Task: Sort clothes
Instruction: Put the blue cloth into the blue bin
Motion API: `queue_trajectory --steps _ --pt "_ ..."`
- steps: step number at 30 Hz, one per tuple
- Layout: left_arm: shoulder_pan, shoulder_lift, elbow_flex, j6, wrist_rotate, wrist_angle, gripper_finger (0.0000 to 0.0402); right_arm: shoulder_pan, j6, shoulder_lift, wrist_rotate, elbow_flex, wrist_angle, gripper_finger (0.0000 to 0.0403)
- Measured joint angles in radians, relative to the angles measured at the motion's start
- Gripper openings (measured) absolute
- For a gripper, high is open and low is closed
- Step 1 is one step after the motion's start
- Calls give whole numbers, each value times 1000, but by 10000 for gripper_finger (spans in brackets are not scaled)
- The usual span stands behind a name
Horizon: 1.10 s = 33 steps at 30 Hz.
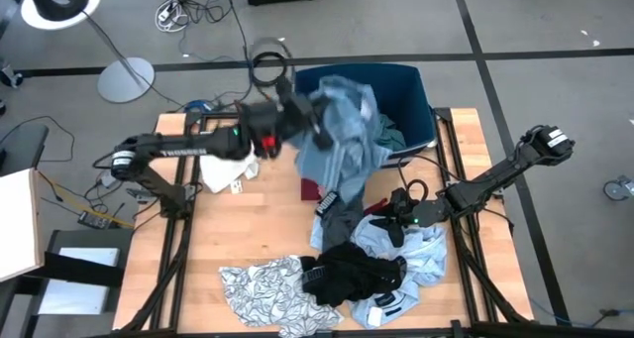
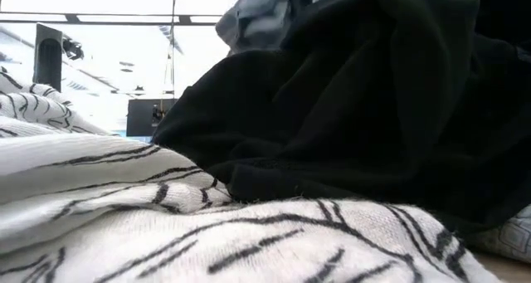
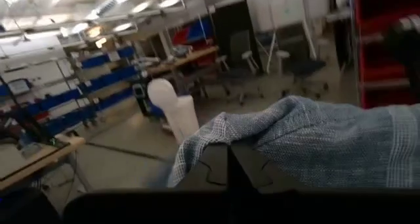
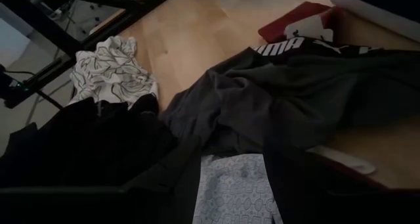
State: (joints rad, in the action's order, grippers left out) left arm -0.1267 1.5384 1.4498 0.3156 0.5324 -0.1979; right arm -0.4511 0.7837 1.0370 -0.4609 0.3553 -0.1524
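My left gripper (image 1: 315, 120) is shut on the blue striped garment (image 1: 342, 130) at the bin's near left corner; its own view shows the shut fingers (image 3: 230, 168) with the cloth (image 3: 308, 138) over them. My right gripper (image 1: 394, 217) is low over the pile at the table's right. There lie a light blue garment (image 1: 421, 249), a black garment (image 1: 352, 274) and a dark grey garment (image 1: 337, 217). A white leaf-print piece (image 1: 263, 288) lies near the front edge. A red piece (image 1: 312, 189) and a white piece (image 1: 223, 169) lie mid-table. A teal green cloth (image 1: 392, 135) lies in the bin. My left gripper pinches a bunched fold of the blue striped garment (image 3: 262, 155) between its two shut fingers, coming level from the table's left. How many layers, I cannot tell. The garment is held up and hangs spread below the fingers, its far part (image 1: 362, 105) over the bin's opening.
The dark blue bin (image 1: 421, 90) stands at the table's far edge. The black garment (image 2: 357, 109) and the leaf-print piece (image 2: 166, 225) fill the low view. Bare wood (image 1: 267, 219) shows left of the pile. A lamp stand and cables lie on the floor beyond.
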Motion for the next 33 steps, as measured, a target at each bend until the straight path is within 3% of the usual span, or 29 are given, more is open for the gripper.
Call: queue_trajectory --steps 3,10,17,29,33 --pt "-67 21 105 -7 -83 4 0 0 -2 0 -1 0 0 166" --pt "-150 128 270 -11 -138 96 0 0 -2 0 -3 0 -1 166" --pt "-187 168 357 -138 -145 456 12 0 -2 0 -3 0 0 166" --pt "-177 167 538 -252 -187 1022 83 0 0 0 -2 0 9 166" --pt "-106 133 529 -244 -212 1077 85 0 1 0 3 0 9 166"
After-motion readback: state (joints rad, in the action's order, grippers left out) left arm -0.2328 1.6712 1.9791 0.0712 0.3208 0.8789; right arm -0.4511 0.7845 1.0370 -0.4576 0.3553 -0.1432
